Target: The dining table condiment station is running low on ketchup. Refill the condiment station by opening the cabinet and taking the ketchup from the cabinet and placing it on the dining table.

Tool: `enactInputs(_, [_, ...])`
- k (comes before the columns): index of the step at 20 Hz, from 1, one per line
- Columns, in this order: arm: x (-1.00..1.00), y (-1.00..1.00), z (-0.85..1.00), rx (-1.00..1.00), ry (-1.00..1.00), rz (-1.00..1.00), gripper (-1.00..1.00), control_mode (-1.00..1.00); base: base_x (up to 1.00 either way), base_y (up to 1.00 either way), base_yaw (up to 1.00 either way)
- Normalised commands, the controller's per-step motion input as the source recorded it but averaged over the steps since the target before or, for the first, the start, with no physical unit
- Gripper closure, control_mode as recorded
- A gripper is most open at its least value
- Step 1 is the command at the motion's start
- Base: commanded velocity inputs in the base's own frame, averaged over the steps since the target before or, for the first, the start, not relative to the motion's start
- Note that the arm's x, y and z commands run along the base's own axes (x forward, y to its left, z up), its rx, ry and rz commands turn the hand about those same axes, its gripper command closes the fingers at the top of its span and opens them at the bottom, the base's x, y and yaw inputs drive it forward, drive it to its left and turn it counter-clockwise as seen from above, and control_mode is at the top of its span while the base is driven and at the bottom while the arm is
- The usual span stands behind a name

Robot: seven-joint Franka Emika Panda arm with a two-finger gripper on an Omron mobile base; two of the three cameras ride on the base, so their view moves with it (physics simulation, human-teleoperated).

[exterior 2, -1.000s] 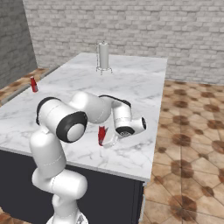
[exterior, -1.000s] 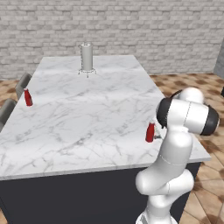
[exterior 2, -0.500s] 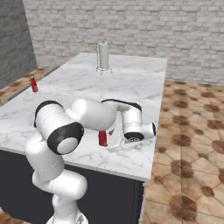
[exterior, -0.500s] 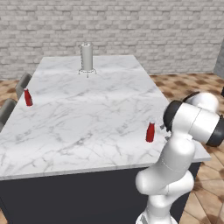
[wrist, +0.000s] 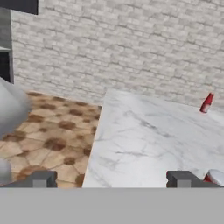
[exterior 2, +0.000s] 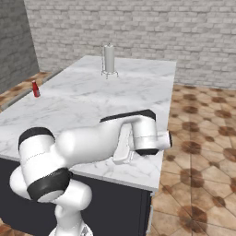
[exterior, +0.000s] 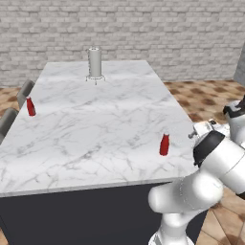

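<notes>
White grey-veined marble is what you see across the dining table [exterior: 95, 124] in the left base view, and the ketchup [exterior: 164, 145] stands upright on it near the right-hand edge, long axis vertical, narrow top up. The hand end of the arm sits just beyond that edge, to the right of the bottle and clear of it. A second small red bottle [exterior: 30, 106] stands well apart at the far left side, and a grey upright cylinder [exterior: 94, 62] rises at the far end. In the right base view, the arm's forearm lies across the near corner of the table [exterior 2: 92, 99] and covers the ketchup; the other red bottle [exterior 2: 35, 89] and the cylinder [exterior 2: 109, 59] stand far beyond it. In the hand view, the gripper [wrist: 111, 178] has its jaws spread wide with nothing between them, and you look out over the marble top [wrist: 148, 140]. The ketchup's white top [wrist: 213, 177] shows just outside one finger tip, apart from it, while the other red bottle [wrist: 207, 103] stands far ahead, appearing tilted in this rolled view.
</notes>
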Motion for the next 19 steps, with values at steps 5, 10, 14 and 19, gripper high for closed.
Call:
enactInputs(5, [-0.64, 0.08, 0.96, -0.01, -0.21, 0.00, -1.00, -1.00, 0.00, 0.00, 0.00])
enactInputs(10, [-0.68, 0.38, 0.95, -0.12, -0.27, 0.00, -1.00, -1.00, 0.00, 0.00, 0.00])
enactInputs(14, [-0.62, 0.63, 0.98, -0.23, -0.34, 0.00, -1.00, -1.00, 0.00, 0.00, 0.00])
enactInputs(19, [-0.40, 0.94, 0.99, -0.39, -0.34, 0.01, -1.00, -1.00, 0.00, 0.00, 0.00])
